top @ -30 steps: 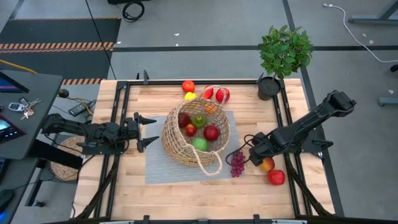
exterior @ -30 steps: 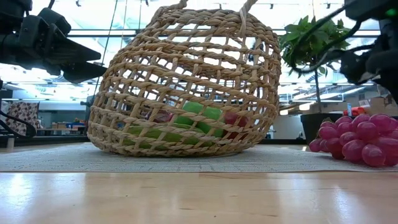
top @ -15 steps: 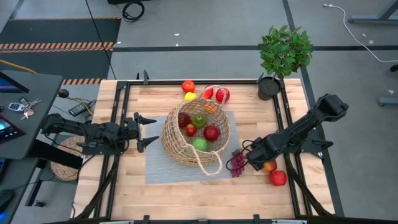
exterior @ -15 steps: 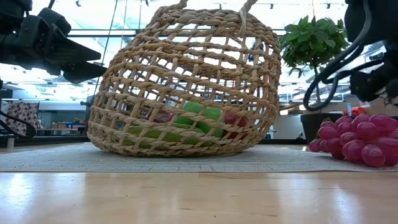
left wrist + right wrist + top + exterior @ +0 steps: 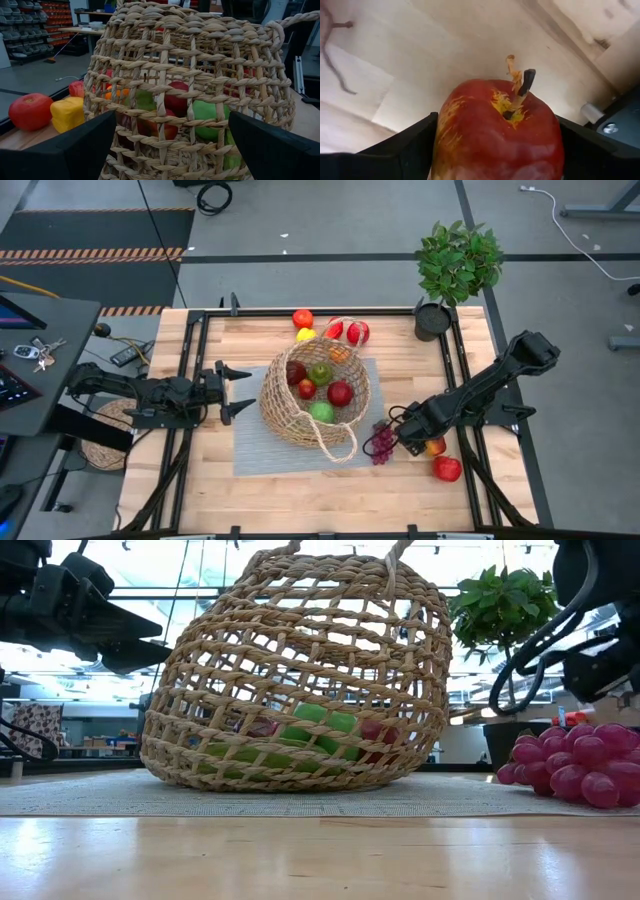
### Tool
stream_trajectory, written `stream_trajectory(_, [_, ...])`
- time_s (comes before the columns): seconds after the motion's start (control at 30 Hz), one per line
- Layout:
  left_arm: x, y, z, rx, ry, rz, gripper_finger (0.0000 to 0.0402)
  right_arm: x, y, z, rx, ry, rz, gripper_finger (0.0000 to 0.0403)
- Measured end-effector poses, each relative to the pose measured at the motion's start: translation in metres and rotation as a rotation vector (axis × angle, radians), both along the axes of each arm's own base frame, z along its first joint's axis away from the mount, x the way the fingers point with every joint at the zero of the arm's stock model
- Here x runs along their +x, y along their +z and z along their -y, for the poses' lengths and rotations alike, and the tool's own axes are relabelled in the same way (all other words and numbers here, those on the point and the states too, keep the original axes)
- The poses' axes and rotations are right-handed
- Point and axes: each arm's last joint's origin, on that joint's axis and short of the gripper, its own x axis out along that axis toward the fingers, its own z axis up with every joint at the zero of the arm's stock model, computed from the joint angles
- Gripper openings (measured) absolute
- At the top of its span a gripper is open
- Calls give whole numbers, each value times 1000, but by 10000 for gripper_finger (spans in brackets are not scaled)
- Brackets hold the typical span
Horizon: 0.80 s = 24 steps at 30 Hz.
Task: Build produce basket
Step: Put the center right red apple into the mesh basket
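The woven basket (image 5: 315, 395) stands on a grey mat (image 5: 250, 452) and holds red and green produce. A red-and-yellow apple (image 5: 495, 130) lies on the wood near the table's right edge, stem up. My right gripper (image 5: 424, 442) stands over it, pointing steeply down, with a finger on each side. Purple grapes (image 5: 382, 442) lie just to its left, a red piece (image 5: 446, 468) just nearer. My left gripper (image 5: 238, 392) waits open and level at the basket's left side (image 5: 190, 100). My right gripper has the apple between its two fingers, which meet its opposite flanks (image 5: 444, 125) below the stem. The fingers (image 5: 415, 145) come from above, pointing steeply down. The apple sits upright on the table's wood, stem (image 5: 520, 92) toward the wrist.
A red tomato (image 5: 302, 318), a yellow piece (image 5: 305, 334) and two red pieces (image 5: 350, 331) lie behind the basket. A potted plant (image 5: 455, 270) stands at the far right corner. The basket's looped handle (image 5: 338, 442) hangs over its near side.
My right gripper has sunk and gone a little toward the table's near edge, over the apple beside the grapes, tipping more steeply downward. It is still moving. The grapes, the basket and my left arm have not moved.
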Motion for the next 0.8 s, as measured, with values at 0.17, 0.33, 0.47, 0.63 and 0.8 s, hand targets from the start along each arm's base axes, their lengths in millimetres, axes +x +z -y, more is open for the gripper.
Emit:
stream_trajectory(0.17, [0,0,0,0,0,0,394,5,24,0,-61,39,61,348])
stream_trajectory(0.33, [0,0,0,0,0,0,394,11,62,2,-134,62,175,349])
stream_trajectory(0.47, [0,0,0,0,0,0,394,15,94,4,-204,70,325,349])
stream_trajectory(0.63, [0,0,0,0,0,0,394,16,129,9,-299,85,485,349])
stream_trajectory(0.8, [0,0,0,0,0,0,394,15,155,13,-386,111,631,350])
